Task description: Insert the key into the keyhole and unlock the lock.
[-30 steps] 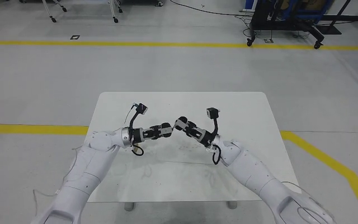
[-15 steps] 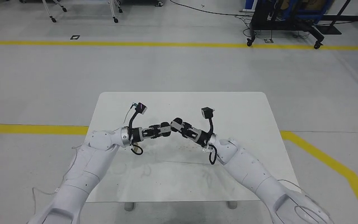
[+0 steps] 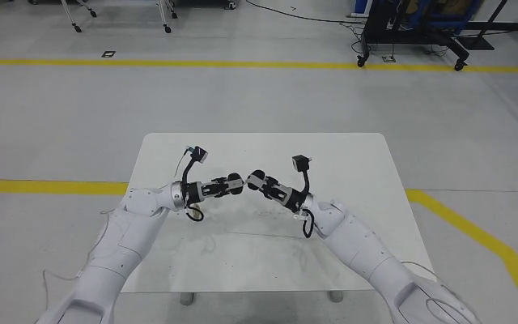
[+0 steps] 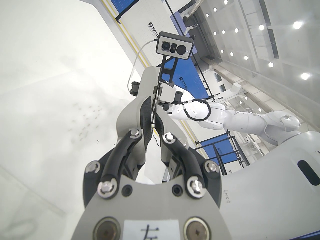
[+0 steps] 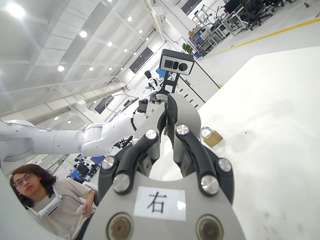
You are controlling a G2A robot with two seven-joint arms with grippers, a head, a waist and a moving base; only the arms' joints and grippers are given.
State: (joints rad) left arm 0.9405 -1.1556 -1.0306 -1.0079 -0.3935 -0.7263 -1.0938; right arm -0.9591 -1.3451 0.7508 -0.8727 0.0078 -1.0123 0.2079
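A brass padlock (image 5: 212, 138) with a silver shackle lies on the white table (image 5: 270, 116), just beyond my right gripper (image 5: 167, 103) and apart from it. The right fingers are pressed shut; whether anything thin sits between the pads is hidden. Over the middle of the table (image 3: 348, 158) my left gripper (image 3: 236, 179) and right gripper (image 3: 252, 179) meet tip to tip. In the left wrist view the left gripper (image 4: 153, 101) is also shut, with the right arm's wrist directly beyond its tips. I cannot make out a key.
The table's far edge (image 3: 267, 134) and right edge (image 3: 405, 202) lie well away from both grippers. Faint scuff marks (image 4: 87, 123) dot the tabletop. On the floor behind stands a black wheeled frame (image 3: 417, 32).
Both grippers, still tip to tip, have shifted slightly to the left over the table, and the left wrist has drawn back a little.
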